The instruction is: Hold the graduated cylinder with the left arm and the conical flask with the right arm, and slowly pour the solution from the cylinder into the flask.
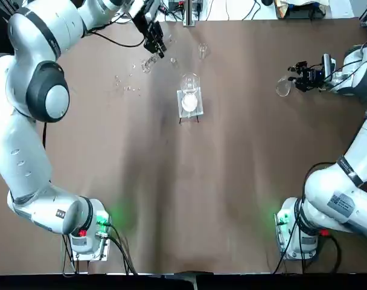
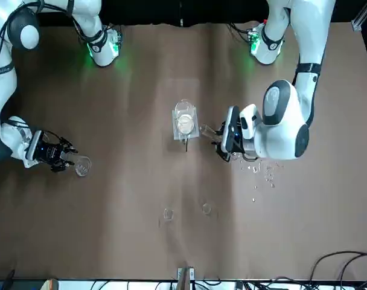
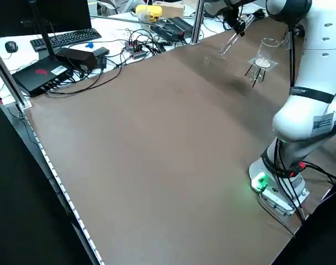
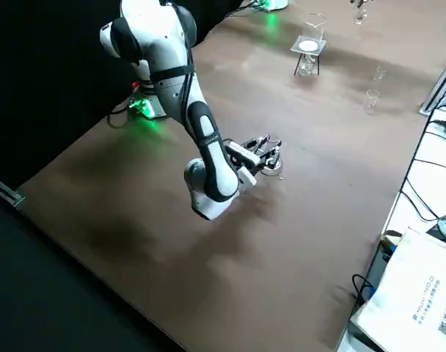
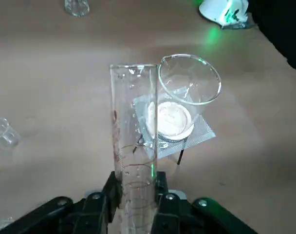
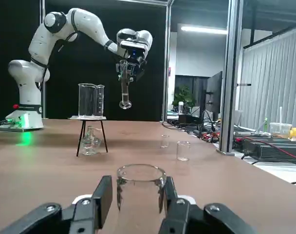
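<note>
My left gripper [image 1: 154,41] is shut on the graduated cylinder [image 1: 150,61], a long clear tube held in the air at the far middle of the table, just beside the beaker. The tube [image 5: 133,141] runs up between the black fingers [image 5: 110,191]. From the right wrist view it hangs roughly upright [image 6: 124,87] under the left gripper [image 6: 129,62]. My right gripper [image 1: 302,78] is at the far right, shut on the neck of the conical flask [image 1: 284,88], low over the table. The flask's rim [image 6: 140,171] shows between the fingers [image 6: 102,196].
A clear beaker [image 1: 189,84] stands on a white square stand [image 1: 190,104] in the far middle, with a small glass vessel [image 6: 90,144] under it. Two small glass cups [image 1: 202,51] and tiny glass pieces [image 1: 128,88] lie nearby. Cables and equipment [image 3: 74,55] sit beyond the table's edge.
</note>
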